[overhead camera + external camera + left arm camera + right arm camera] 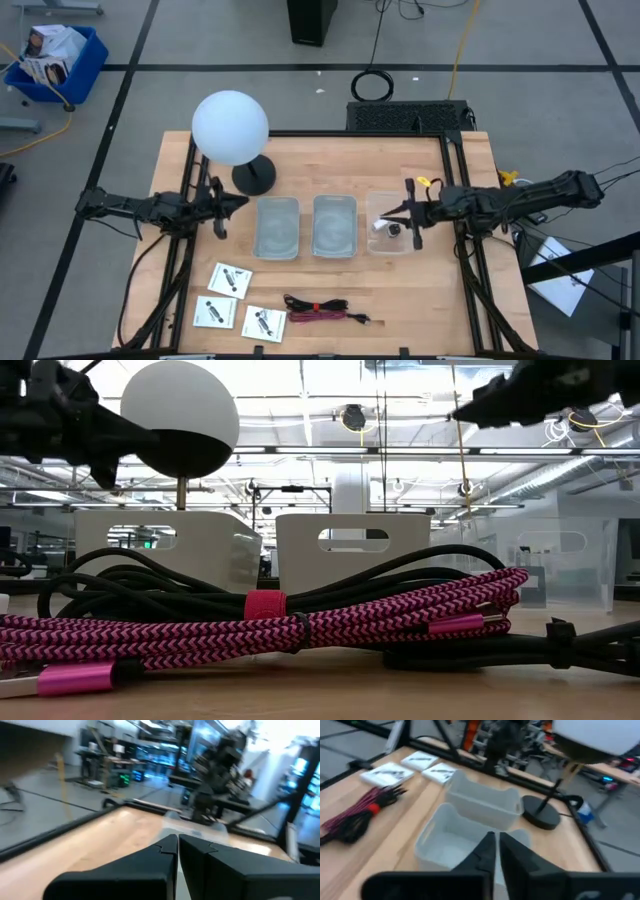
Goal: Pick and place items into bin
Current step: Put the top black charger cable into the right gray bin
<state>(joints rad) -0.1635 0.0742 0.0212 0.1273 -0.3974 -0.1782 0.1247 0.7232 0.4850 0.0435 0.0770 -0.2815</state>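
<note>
From my remote station, both arms hover above the table: the right gripper hangs over the rightmost of three clear bins, its fingers pressed nearly together and holding nothing, while the left gripper waits beside the lamp, likewise closed and empty. Two tiny pieces, one black and one white, already lie inside that right bin. Three white packets rest flat near the table's front left, close together, and the coiled cable lies just right of them, bound by a red strap. I judge the packets light, thin and slippery, best pinched at an edge; the cable looks soft and floppy, so I would grip it at the strap, where the loops are gathered.
</note>
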